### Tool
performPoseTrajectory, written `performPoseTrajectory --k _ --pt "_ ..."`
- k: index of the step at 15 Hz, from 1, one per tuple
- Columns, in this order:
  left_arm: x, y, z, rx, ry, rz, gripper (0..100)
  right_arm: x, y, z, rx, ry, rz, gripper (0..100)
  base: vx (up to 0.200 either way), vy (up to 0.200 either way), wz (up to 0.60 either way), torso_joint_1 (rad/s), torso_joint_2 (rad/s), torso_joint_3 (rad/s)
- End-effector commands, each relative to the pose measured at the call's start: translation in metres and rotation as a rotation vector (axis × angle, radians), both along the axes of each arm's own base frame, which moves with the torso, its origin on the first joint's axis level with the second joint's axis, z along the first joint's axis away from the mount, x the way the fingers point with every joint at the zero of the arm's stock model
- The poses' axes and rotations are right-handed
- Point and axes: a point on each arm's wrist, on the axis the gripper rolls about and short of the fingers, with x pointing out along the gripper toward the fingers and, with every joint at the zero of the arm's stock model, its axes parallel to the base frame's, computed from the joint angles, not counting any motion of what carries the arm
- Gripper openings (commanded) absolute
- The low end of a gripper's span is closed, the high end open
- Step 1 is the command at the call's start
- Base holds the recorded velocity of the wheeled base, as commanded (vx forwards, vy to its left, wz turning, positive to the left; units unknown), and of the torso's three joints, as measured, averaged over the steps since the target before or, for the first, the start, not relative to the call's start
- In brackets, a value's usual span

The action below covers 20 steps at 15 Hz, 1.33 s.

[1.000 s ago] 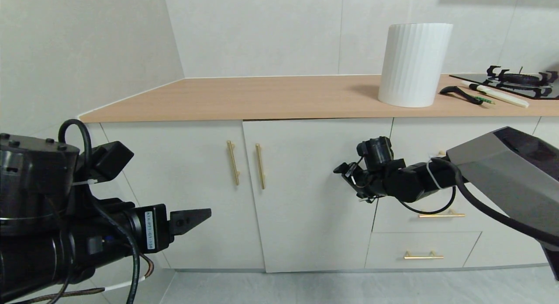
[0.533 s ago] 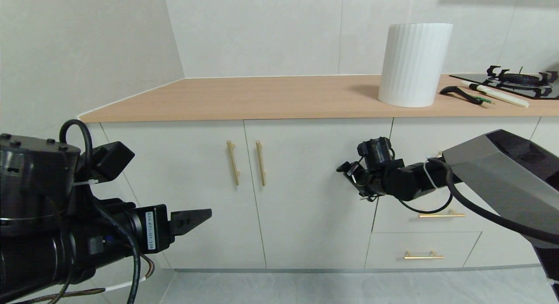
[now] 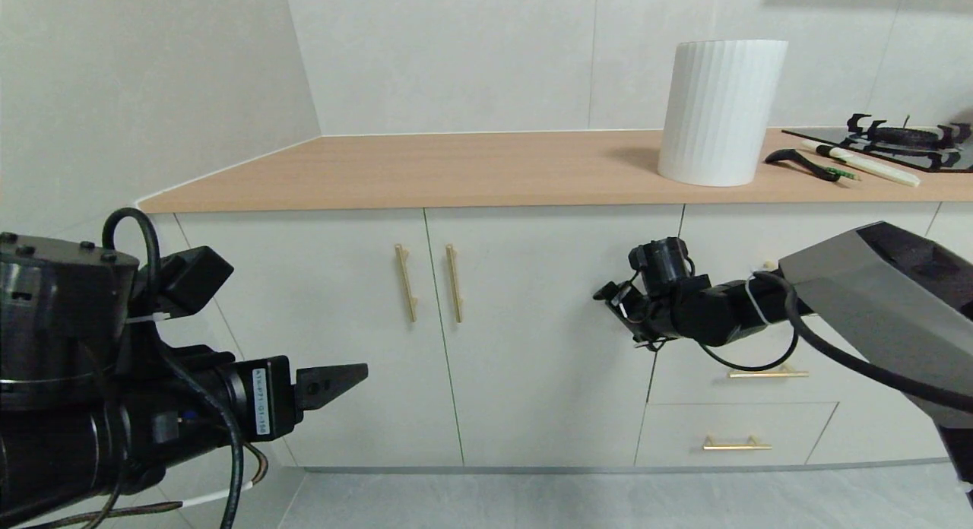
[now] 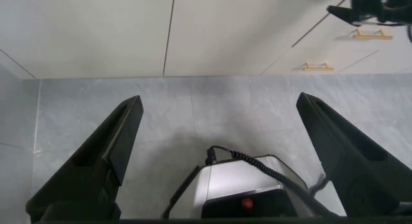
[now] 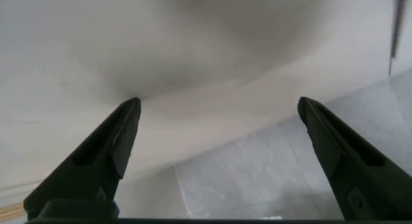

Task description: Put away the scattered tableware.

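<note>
Tableware already put away behind the closed cabinet door, none of it held. A black utensil (image 3: 802,164) and a white utensil (image 3: 866,166) lie loose on the counter (image 3: 456,172) at about 2 o'clock in the head view, just beside each other. They sit between the white ribbed container (image 3: 721,112) and the stove grate (image 3: 908,137). I can't tell exactly what kind of utensils they are. The container stands upright at 1 o'clock. The task looks to be at its end: the cabinet door has just been pushed shut.

Right arm comes in from 3 o'clock with the forearm roughly level, below the counter edge. Its wrist is in front of the cabinet door (image 3: 532,346), near the seam with the drawers. Right gripper (image 5: 219,102) has its fingers spread wide with nothing between them and faces the door panel close up. Can't tell if it touches the door. It sits well below and to the left of the utensils.

Left arm is low at 8 o'clock. Left gripper (image 4: 219,100) is also spread wide and empty, hanging over the floor, pointing toward the cabinet base and well apart from the counter items.

Next, the arms only need to draw back from the closed cabinet.
</note>
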Motion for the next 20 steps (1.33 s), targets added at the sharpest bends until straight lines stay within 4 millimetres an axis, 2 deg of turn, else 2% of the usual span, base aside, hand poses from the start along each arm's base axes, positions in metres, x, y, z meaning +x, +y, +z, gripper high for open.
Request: performPoseTrajectory --k 1,2,3,4,5,6,7,10,11,12,13,15,16,18,20 --pt "-0.007 0.004 0.006 -0.006 -0.035 -0.005 100 -0.055 0.006 0.057 0.020 -0.040 0.157 100 0.000 0.000 0.00 0.000 0.00 0.000" --pt "-0.017 0.009 0.012 -0.008 -0.075 -0.014 100 -0.084 0.000 0.083 -0.006 -0.087 0.229 100 0.000 0.000 0.00 0.000 0.00 0.000" --pt "-0.022 0.012 0.014 -0.004 -0.094 -0.017 100 -0.096 -0.004 0.093 -0.022 -0.112 0.248 100 0.000 0.000 0.00 0.000 0.00 0.000" --pt "-0.041 0.022 0.017 0.010 -0.152 -0.033 100 -0.131 -0.023 0.127 -0.063 -0.209 0.281 100 0.000 0.000 0.00 0.000 0.00 0.000" --pt "-0.050 0.028 0.019 0.016 -0.184 -0.034 100 -0.147 -0.031 0.139 -0.077 -0.245 0.291 100 0.000 0.000 0.00 0.000 0.00 0.000" --pt "-0.066 0.041 0.021 0.016 -0.242 -0.008 100 -0.182 -0.049 0.155 -0.104 -0.305 0.303 100 0.000 0.000 0.00 0.000 0.00 0.000" --pt "-0.080 0.051 0.019 0.013 -0.280 0.022 100 -0.212 -0.066 0.160 -0.140 -0.341 0.304 100 0.000 0.000 0.00 0.000 0.00 0.000" --pt "-0.131 0.075 0.007 0.004 -0.426 0.067 100 -0.302 -0.115 0.149 -0.293 -0.462 0.270 100 0.000 0.000 0.00 0.000 0.00 0.000" --pt "-0.134 0.076 0.006 0.004 -0.436 0.071 100 -0.306 -0.117 0.149 -0.299 -0.470 0.267 100 0.000 0.000 0.00 0.000 0.00 0.000" --pt "-0.162 0.087 -0.003 0.040 -0.515 0.121 100 -0.352 -0.146 0.143 -0.371 -0.587 0.198 100 0.000 0.000 0.00 0.000 0.00 0.000" --pt "-0.170 0.089 -0.006 0.046 -0.527 0.132 100 -0.363 -0.153 0.142 -0.391 -0.622 0.177 100 0.000 0.000 0.00 0.000 0.00 0.000" --pt "-0.201 0.095 -0.023 0.090 -0.558 0.174 100 -0.404 -0.175 0.134 -0.523 -0.689 0.051 100 0.000 0.000 0.00 0.000 0.00 0.000" --pt "-0.209 0.096 -0.029 0.102 -0.569 0.202 100 -0.421 -0.179 0.130 -0.565 -0.709 0.032 100 0.000 0.000 0.00 0.000 0.00 0.000" --pt "-0.221 0.095 -0.040 0.134 -0.616 0.244 100 -0.458 -0.188 0.116 -0.644 -0.776 0.025 100 0.000 0.000 0.00 0.000 0.00 0.000" --pt "-0.222 0.095 -0.048 0.179 -0.621 0.263 100 -0.473 -0.191 0.107 -0.673 -0.794 0.020 100 0.000 0.000 0.00 0.000 0.00 0.000"
